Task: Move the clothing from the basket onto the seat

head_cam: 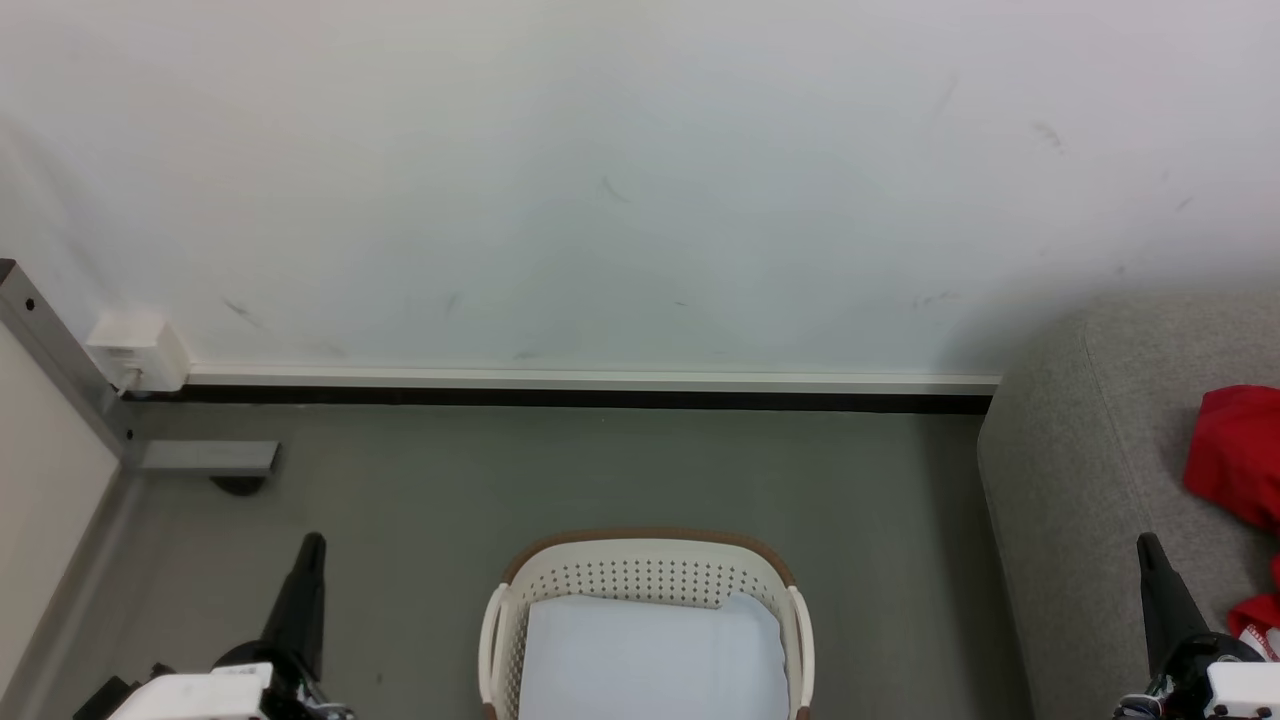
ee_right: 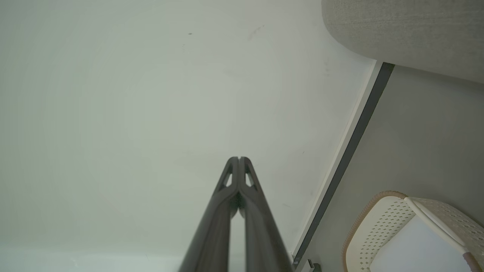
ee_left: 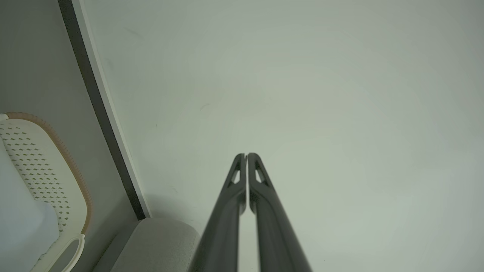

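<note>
Red clothing (head_cam: 1235, 450) lies bunched on the grey seat (head_cam: 1090, 450) at the right edge of the head view, its folds resting on the top of the cushion. A second scrap of red with a white patch lies lower on the same cushion, just beside the right pincer (head_cam: 1148, 545).

On the grey floor (head_cam: 600, 480) to the left of the seat and apart from it stands the cream basket (head_cam: 650, 560), its brown rim and perforated wall facing the camera. A flat pale pad (head_cam: 650, 660) covers its inside.

Low at the left of the head view, the left pincer (head_cam: 313, 542) points up above the bare floor, well apart from the basket. In its own wrist view the two dark fingers are drawn together with the thinnest slit between the tips, gripping nothing and aimed at the white wall (head_cam: 600, 200).

The right pincer rises over the front part of the seat. Its wrist view shows the fingers pressed together at the tips and empty, likewise pointing at the wall, with the basket low at that view's right and the seat's rounded corner at its top.

A white-and-black skirting strip (head_cam: 600, 392) runs along the foot of the wall, and a small white box (head_cam: 140, 350) sits at its left end.
</note>
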{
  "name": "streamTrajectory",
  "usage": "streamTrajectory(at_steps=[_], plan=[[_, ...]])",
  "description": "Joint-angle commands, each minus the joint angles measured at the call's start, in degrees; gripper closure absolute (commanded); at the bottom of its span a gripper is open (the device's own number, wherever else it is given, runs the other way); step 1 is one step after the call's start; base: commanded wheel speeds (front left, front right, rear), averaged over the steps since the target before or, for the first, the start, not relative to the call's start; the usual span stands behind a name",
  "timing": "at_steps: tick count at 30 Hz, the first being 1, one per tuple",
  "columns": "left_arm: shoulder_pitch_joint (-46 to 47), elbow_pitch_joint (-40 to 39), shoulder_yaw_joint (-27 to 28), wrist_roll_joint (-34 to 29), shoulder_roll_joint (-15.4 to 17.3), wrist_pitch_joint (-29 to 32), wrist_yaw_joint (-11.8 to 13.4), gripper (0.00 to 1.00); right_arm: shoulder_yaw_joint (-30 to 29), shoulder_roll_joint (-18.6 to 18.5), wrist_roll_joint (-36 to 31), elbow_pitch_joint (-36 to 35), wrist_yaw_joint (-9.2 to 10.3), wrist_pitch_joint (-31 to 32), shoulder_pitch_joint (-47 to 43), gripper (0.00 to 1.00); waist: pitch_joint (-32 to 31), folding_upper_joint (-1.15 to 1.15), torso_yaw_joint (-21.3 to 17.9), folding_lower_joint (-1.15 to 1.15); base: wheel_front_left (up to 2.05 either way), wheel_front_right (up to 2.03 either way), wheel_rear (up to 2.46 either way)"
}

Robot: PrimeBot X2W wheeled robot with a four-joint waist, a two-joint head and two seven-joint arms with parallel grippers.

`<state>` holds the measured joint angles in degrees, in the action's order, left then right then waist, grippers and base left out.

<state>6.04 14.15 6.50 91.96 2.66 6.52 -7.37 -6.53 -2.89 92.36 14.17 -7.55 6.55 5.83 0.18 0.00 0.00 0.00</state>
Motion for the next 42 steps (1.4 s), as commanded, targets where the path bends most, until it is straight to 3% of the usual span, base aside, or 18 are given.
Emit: streamTrajectory(at_steps=[1, 42], plan=[[0.4, -0.2, 0.1, 0.8, 0.4, 0.3, -0.2, 1.0, -0.3, 0.1, 0.1, -0.3, 0.12, 0.2, 0.7, 1.0, 0.0, 0.0, 0.0, 0.0, 0.0, 0.0, 0.0], [0.4, -0.2, 0.1, 0.8, 0.4, 0.3, -0.2, 1.0, -0.3, 0.1, 0.0, -0.3, 0.12, 0.2, 0.7, 1.0, 0.0, 0.0, 0.0, 0.0, 0.0, 0.0, 0.0]])
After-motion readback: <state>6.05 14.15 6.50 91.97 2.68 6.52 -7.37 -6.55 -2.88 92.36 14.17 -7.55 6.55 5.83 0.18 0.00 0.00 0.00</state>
